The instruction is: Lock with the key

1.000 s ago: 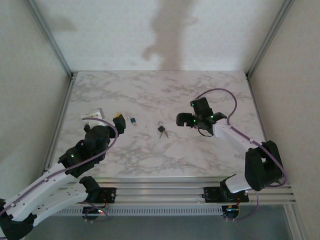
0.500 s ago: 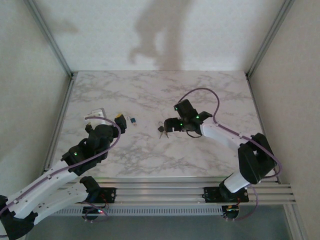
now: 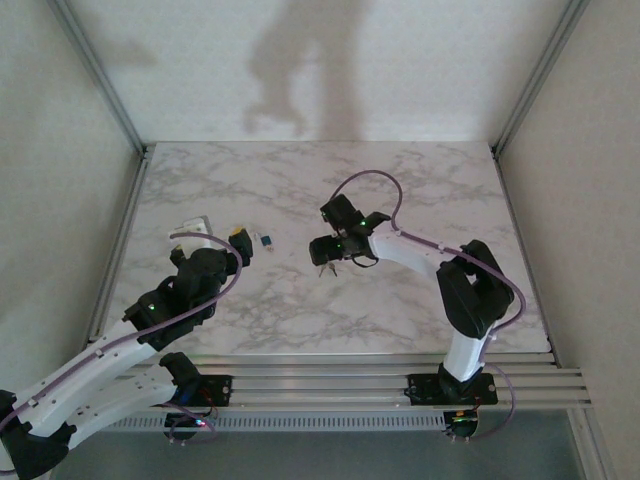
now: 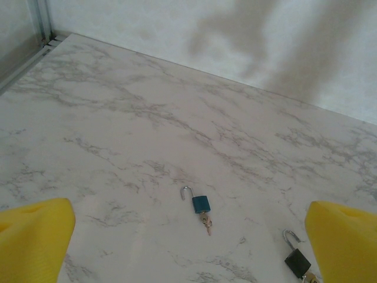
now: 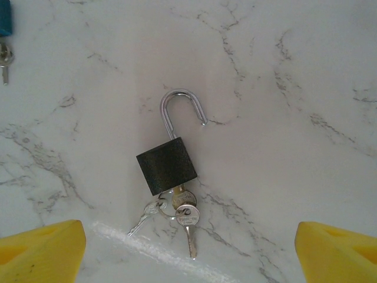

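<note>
- My left fingers (image 4: 32, 236) are spread as wide as they go, one yellow pad in each lower corner of the left wrist view, and they have hold of nothing.
- Between those pads, on the marbled table (image 4: 118, 118), lies a blue padlock (image 4: 200, 204) with its shackle swung open. A small key of its own (image 4: 205, 224) sticks out of the bottom of its body.
- From above, the blue padlock (image 3: 265, 240) sits just right of my left arm's tip and well left of my right arm's tip.
- Nothing lies between the two locks but bare table.
- The black padlock (image 5: 167, 165) lies flat in the middle of the right wrist view. Its silver shackle (image 5: 177, 109) is open, with the free end lifted clear of the body.
- The key (image 5: 187, 221) lies against the bottom edge of the black body. It is thin and pale silver with a round head, and its blade points away from the lock.
- It hangs on a small ring with a second key (image 5: 144, 217) that splays to the left. I cannot tell whether another piece on the ring is seated in the keyhole.
- My right fingers (image 5: 41, 250) are wide apart, with a yellow pad at each lower corner of the right wrist view. Lock and key lie between the pads and ahead of them, touching neither, and nothing is gripped.
</note>
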`<state>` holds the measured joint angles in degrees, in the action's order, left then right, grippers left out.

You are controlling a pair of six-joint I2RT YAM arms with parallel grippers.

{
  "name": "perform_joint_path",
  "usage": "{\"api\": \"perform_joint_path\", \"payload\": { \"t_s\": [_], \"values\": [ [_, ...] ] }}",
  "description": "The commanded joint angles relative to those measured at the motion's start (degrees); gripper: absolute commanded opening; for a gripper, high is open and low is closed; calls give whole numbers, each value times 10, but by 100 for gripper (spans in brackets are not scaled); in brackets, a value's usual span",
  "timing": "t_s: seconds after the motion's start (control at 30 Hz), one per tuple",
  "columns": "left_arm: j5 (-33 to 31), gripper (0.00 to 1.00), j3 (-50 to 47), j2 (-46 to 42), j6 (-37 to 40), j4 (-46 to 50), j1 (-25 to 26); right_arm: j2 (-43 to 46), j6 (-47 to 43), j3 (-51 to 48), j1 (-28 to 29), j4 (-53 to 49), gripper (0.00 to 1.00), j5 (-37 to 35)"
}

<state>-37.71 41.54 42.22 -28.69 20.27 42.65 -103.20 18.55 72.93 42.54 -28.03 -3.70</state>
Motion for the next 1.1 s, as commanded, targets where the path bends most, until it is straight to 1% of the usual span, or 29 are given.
{"api": "perform_joint_path", "payload": {
  "t_s": [0.0, 0.13, 0.27, 0.33, 0.5, 0.6, 0.83, 0.9, 1.07],
  "values": [
    [-23, 99, 12, -1, -3, 16, -6, -25, -18, 29, 15, -31, 92, -7],
    [-25, 100, 12, -2, -3, 15, -6, -49, -28, 48, 17, -45, 91, 3],
    [-25, 100, 13, -3, -3, 16, -6, -71, -41, 64, 22, -62, 84, 6],
    [-26, 100, 12, -5, -2, 16, -6, -79, -45, 70, 24, -68, 82, 5],
    [-27, 99, 12, -5, -3, 16, -6, -96, -52, 84, 26, -79, 81, 4],
    [-25, 100, 12, -6, -3, 16, -6, -105, -58, 92, 26, -83, 77, 5],
    [-26, 100, 12, -6, -3, 17, -6, -129, -76, 113, 25, -95, 74, 6],
    [-26, 99, 12, -7, -3, 16, -6, -136, -80, 120, 25, -100, 71, 7],
    [-24, 100, 13, -7, -3, 17, -7, -146, -90, 134, 25, -109, 66, 11]
  ]
}}
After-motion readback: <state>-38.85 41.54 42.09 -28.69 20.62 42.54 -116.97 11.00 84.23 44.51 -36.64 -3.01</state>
